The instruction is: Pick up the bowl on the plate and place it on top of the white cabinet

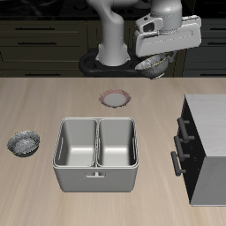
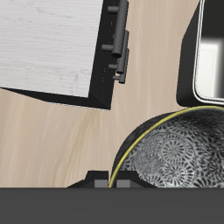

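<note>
My gripper (image 1: 156,58) is shut on the rim of the dark speckled bowl (image 1: 154,64) and holds it tilted, high above the table near its back. In the wrist view the bowl (image 2: 179,156) hangs close under the camera. The plate (image 1: 116,98) with its reddish-pink rim lies bare on the table, below the gripper and nearer the middle. The white cabinet (image 1: 210,132) stands at the table's edge, nearer the front than the gripper. Its pale top (image 2: 48,48) and dark front with bar handles (image 2: 118,39) show in the wrist view.
A grey two-compartment metal basin (image 1: 95,168) stands in the middle near the table's front edge, and its corner (image 2: 194,61) shows in the wrist view. A second speckled bowl (image 1: 24,142) lies on the table on the far side of the basin from the cabinet.
</note>
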Available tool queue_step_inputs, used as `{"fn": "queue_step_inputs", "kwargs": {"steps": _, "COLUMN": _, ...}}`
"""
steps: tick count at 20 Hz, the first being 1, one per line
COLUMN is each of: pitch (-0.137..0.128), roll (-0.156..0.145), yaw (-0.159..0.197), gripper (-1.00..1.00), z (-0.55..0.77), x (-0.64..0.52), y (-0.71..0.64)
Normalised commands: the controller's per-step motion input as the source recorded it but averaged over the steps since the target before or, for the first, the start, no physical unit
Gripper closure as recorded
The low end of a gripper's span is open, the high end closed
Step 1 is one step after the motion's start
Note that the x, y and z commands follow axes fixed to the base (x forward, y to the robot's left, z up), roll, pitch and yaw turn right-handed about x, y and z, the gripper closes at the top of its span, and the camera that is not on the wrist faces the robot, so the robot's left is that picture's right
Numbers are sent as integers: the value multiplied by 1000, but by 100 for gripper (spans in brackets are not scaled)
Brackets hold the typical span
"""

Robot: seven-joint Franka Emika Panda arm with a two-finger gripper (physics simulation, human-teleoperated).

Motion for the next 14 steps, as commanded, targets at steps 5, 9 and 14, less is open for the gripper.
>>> {"fn": "queue_step_inputs", "kwargs": {"steps": 5, "pitch": -16, "roll": 2, "yaw": 22, "gripper": 100, "z": 95, "x": 241, "y": 295}}
{"fn": "queue_step_inputs", "kwargs": {"steps": 9, "pitch": -4, "roll": 1, "yaw": 4, "gripper": 100, "z": 83, "x": 229, "y": 245}}
{"fn": "queue_step_inputs", "kwargs": {"steps": 14, "pitch": -9, "roll": 1, "yaw": 10, "gripper": 100, "z": 99, "x": 231, "y": 196}}
